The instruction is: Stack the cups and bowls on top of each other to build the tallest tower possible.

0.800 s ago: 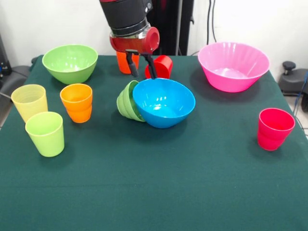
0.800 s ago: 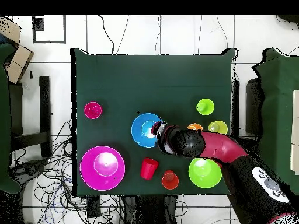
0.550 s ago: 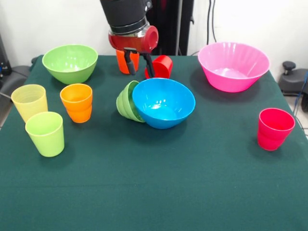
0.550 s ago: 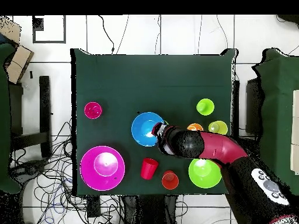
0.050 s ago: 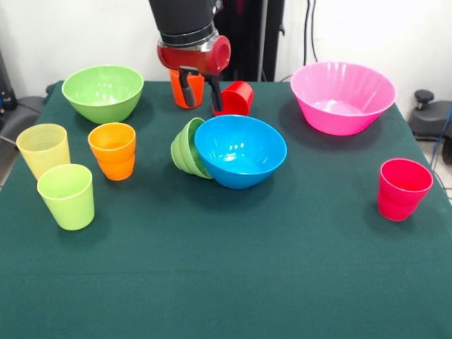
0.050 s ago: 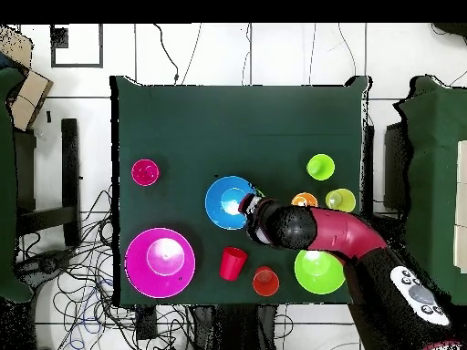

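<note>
Nothing is stacked. In the front view the blue bowl sits mid-counter, the small green bowl tipped sideways against its left side. The large green bowl stands far left, the pink bowl far right. Yellow, lime and orange cups stand left, a pinkish-red cup right. Another orange cup stands at the far edge beside a red cup lying on its side.

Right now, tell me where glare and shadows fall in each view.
Front view: bright glare spots inside the blue bowl and the pink bowl; soft shadows on the cloth beside the cups. Overhead view: a pale glare patch in the pink bowl's centre, and the arm hides part of the table.
</note>
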Motion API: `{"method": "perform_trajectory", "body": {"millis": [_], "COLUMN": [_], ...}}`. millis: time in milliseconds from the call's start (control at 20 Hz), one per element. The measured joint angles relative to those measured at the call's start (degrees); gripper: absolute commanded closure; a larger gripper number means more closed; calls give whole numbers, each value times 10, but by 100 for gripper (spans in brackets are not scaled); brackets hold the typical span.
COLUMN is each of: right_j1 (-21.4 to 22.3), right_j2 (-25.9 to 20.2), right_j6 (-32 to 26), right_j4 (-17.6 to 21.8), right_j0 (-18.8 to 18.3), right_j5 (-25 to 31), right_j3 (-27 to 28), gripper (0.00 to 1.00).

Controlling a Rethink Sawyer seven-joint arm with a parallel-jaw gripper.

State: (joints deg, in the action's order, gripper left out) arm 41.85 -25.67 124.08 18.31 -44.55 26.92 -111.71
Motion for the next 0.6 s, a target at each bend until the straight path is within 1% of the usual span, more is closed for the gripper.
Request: {"method": "perform_trajectory", "body": {"millis": [300, 600], "right_j1": [0, -2], "right_j2": [20, 56], "right_j6": [0, 0], "right_j4": [0, 0], "right_j0": [10, 40], "right_j5": [0, 0], "right_j3": [1, 13], "gripper": [0, 0]}}
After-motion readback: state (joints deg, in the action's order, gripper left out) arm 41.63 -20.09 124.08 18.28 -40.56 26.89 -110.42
